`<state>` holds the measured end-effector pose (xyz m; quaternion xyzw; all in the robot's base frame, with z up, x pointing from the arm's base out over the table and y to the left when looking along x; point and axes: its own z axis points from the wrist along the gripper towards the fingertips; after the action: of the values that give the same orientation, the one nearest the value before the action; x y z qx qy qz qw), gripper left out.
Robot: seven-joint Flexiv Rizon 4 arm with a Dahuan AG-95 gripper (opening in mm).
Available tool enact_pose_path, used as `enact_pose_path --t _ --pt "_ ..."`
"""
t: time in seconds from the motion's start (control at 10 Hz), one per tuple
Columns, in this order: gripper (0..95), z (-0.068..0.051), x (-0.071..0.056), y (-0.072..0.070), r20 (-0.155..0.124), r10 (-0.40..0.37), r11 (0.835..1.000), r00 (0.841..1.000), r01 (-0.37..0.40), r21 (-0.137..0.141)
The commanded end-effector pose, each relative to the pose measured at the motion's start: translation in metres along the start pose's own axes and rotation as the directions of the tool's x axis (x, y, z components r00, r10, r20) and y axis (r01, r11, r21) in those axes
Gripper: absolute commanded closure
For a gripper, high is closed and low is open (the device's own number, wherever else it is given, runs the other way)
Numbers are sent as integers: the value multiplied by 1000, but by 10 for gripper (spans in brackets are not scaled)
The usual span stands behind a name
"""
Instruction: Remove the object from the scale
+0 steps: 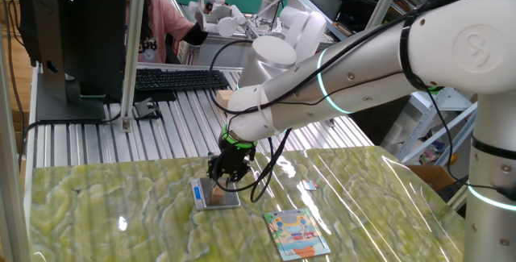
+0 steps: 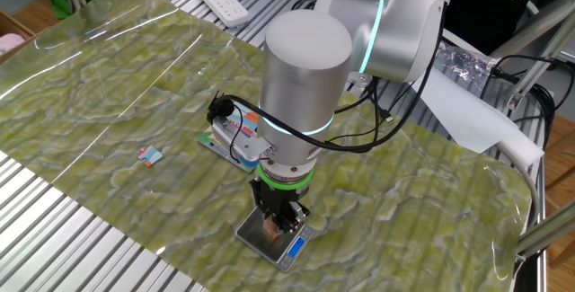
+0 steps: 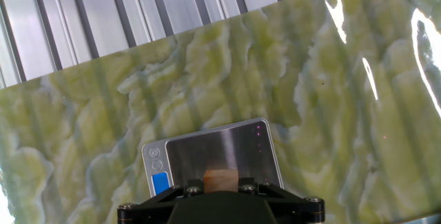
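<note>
The small grey scale (image 1: 230, 200) lies on the green marbled mat, and it also shows in the other fixed view (image 2: 254, 232) and the hand view (image 3: 213, 148). The tan wooden cube (image 1: 218, 189) sits on its platform. My gripper (image 1: 222, 183) reaches straight down onto the scale, with the fingers on either side of the cube (image 2: 272, 228) and closed against it. In the hand view the cube (image 3: 220, 178) shows between the finger mounts at the bottom edge, where my gripper (image 3: 220, 187) is. The cube still rests on or just above the platform.
A colourful picture card (image 1: 297, 234) lies on the mat near the scale, also seen in the other fixed view (image 2: 229, 135). A small scrap (image 2: 151, 155) lies further off. A keyboard (image 1: 173, 78) and monitor stand on the slatted metal table behind.
</note>
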<state>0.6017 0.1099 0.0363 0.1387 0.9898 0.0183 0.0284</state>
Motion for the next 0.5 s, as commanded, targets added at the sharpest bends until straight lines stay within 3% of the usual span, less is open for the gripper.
enact_pose_path --t 0.1,0.5 --pt "950 -62 13 -8 -5 -88 996 996 88 6" --pt "950 -69 13 -9 -5 -92 996 996 92 7"
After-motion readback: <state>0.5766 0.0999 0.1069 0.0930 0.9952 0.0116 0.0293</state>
